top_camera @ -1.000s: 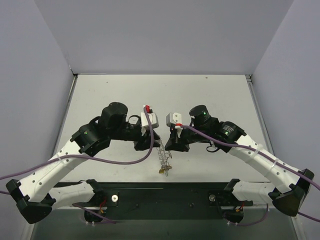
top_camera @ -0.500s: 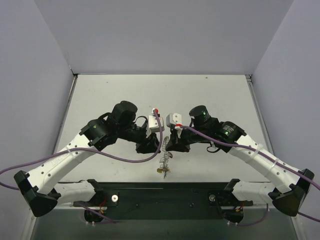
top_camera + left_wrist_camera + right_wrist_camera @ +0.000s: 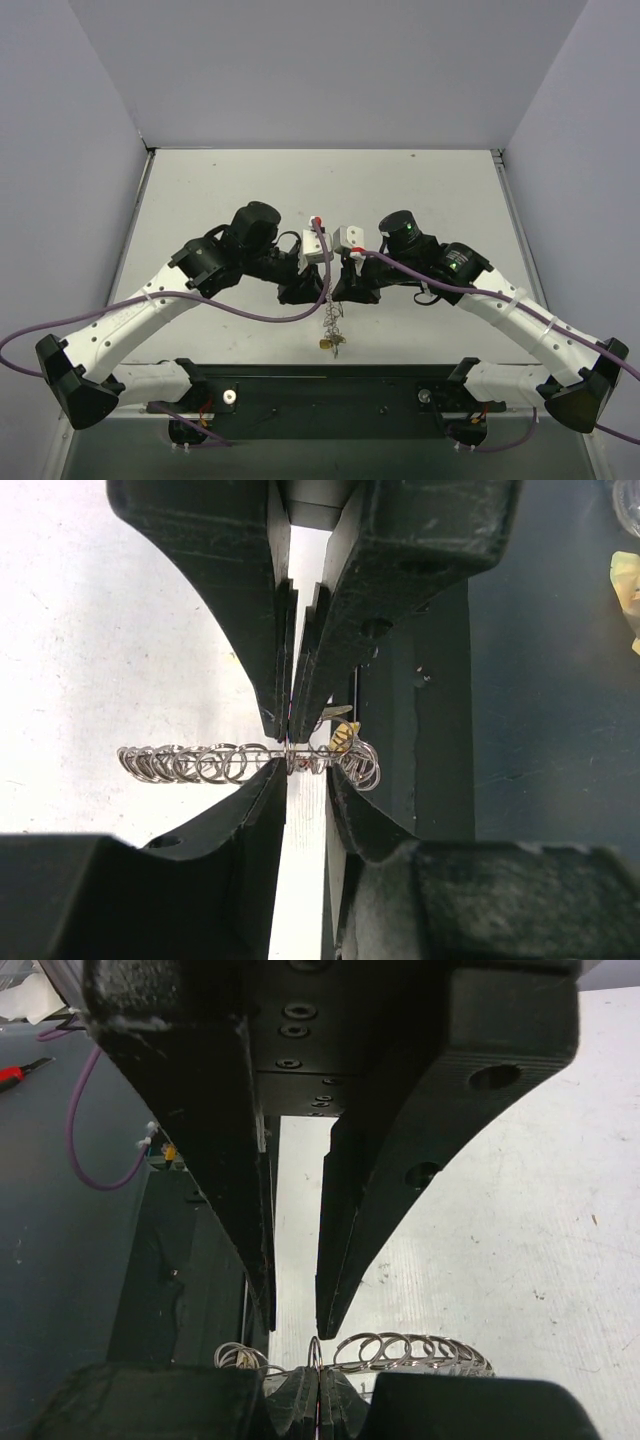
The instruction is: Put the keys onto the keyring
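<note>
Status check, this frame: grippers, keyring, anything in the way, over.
Right gripper shut on coiled silver metal keyring. Left gripper part open, at the ring. Small yellow-headed key at ring's near end. No obstruction seen.

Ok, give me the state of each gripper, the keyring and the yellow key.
left gripper, open, straddling the keyring, not clamped on it.
right gripper, shut on the keyring.
keyring, pinched partway along, its loops sticking out on both sides.
yellow key, at one end of the keyring, seemingly threaded on.
</note>
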Robot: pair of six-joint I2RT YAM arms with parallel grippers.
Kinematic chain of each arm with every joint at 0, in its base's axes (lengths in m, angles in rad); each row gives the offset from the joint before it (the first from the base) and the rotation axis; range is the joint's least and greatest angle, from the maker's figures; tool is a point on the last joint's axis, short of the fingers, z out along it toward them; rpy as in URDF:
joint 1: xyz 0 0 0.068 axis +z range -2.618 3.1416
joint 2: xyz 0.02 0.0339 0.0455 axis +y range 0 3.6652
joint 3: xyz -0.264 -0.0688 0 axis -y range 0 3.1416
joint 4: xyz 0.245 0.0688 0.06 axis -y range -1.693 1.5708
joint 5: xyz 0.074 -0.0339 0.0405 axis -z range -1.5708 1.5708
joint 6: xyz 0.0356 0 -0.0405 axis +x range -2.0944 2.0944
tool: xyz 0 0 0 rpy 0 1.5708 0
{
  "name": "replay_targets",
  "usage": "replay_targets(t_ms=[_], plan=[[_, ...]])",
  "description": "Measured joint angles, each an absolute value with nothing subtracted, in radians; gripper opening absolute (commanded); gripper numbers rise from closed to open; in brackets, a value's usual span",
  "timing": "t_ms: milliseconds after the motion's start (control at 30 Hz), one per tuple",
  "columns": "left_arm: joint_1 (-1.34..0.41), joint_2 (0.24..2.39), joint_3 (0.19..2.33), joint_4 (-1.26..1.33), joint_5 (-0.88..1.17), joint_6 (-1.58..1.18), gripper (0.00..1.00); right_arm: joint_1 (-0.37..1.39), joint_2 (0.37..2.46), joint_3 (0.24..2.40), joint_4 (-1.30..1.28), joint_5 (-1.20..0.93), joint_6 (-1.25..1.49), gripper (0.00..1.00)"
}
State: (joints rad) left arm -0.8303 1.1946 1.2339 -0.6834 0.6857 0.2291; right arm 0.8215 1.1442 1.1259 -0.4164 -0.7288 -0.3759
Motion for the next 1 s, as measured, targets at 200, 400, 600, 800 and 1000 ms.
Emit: replay_targets(t_ms=[200,400,600,800,1000], plan=[[-0.83,1.196,1.219,-0.65,0.685,0.223,0.3,0.818,1.144,1.126,-0.416,-0.729,-0.376,0.0],[-0.83,1.203,1.218,-0.63,0.685,0.222,0.3,0.817,1.14,1.126,-0.416,-0.729,-0.376,0.0],[-0.83,1.21,1.207,-0.619,0.685,0.223,0.3,0.817,1.137,1.126,-0.417,-0.729,-0.376,0.0],[-0.83,1.214,1.198,-0.601,0.685,0.221,0.29,0.812,1.137,1.126,-0.422,-0.728,-0.375,0.0],[-0.831,1.214,1.154,-0.559,0.685,0.202,0.29,0.812,1.135,1.126,-0.422,-0.726,-0.376,0.0]])
